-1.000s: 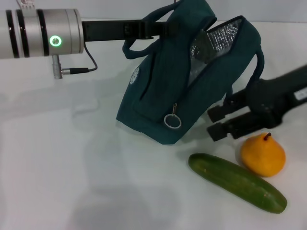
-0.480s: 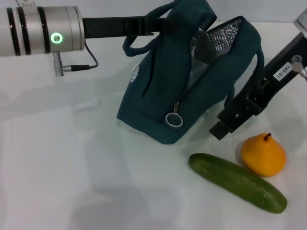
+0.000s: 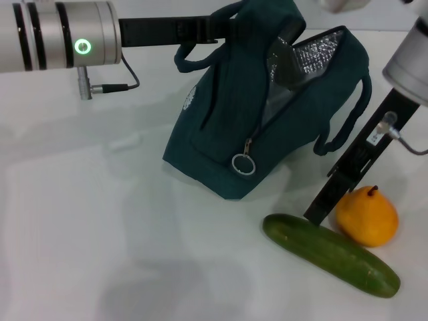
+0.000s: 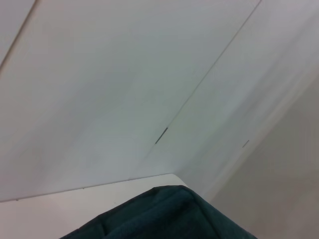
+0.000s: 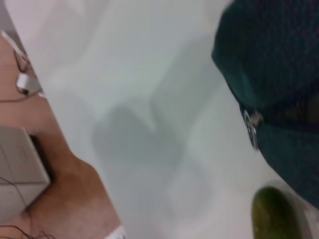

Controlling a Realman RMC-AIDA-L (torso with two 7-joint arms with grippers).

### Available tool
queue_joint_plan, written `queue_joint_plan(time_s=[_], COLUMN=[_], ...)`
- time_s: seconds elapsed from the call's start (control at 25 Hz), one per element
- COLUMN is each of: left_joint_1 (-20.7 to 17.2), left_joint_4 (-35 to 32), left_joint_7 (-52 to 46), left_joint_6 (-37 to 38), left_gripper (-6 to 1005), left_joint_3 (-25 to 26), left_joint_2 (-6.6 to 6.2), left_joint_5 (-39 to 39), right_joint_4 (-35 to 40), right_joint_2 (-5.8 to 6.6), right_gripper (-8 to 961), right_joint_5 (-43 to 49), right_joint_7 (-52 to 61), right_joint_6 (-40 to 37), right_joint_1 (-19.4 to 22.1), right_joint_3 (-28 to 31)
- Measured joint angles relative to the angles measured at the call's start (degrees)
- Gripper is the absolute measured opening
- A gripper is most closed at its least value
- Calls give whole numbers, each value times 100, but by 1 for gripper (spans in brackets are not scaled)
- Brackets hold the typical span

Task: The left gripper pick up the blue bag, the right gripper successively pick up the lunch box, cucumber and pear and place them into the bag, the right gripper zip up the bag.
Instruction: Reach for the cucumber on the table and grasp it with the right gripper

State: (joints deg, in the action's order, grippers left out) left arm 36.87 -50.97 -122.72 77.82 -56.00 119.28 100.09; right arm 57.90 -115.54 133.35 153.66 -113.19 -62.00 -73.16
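A white table (image 3: pixel 100 227) fills most of the view — past its edge, brown floor (image 5: pixel 60 199), a pale box (image 5: pixel 17 164) and thin cables (image 5: pixel 15 92).

— Where does the blue bag (image 3: pixel 267 107) sit?
— Far centre of the table (image 3: pixel 100 221), tilted, its mouth towards the right; the left gripper (image 3: pixel 221 28) is at its top from the left, at the handles.
— And the rest?
— The cucumber (image 3: pixel 331 254) lies near right, in front of the bag; the pear (image 3: pixel 366 215) is just behind its right half; the right gripper (image 3: pixel 319 212) comes down between pear and bag, just above the cucumber.
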Motion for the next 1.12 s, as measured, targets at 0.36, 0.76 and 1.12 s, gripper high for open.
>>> queue_joint_plan(time_s=[0.36, 0.76, 1.12], left_joint_1=[-11, 51, 51], left_joint_4=[0, 6, 9], left_joint_7=[34, 160, 161], left_joint_6=[-4, -41, -92], left_gripper=[65, 65, 64], left_joint_3=[-7, 6, 15], left_joint_2=[15, 26, 25], left_joint_5=[2, -38, -52], right_joint_4=[-191, -684, -773], right_joint_2=[-35, -65, -65], right_gripper=[565, 622, 878], right_joint_5=[45, -221, -393], right_joint_7=[211, 108, 113], right_joint_6=[734, 1368, 1749], right_joint_1=[-74, -168, -343], right_joint_3=[-973, -1864, -2606])
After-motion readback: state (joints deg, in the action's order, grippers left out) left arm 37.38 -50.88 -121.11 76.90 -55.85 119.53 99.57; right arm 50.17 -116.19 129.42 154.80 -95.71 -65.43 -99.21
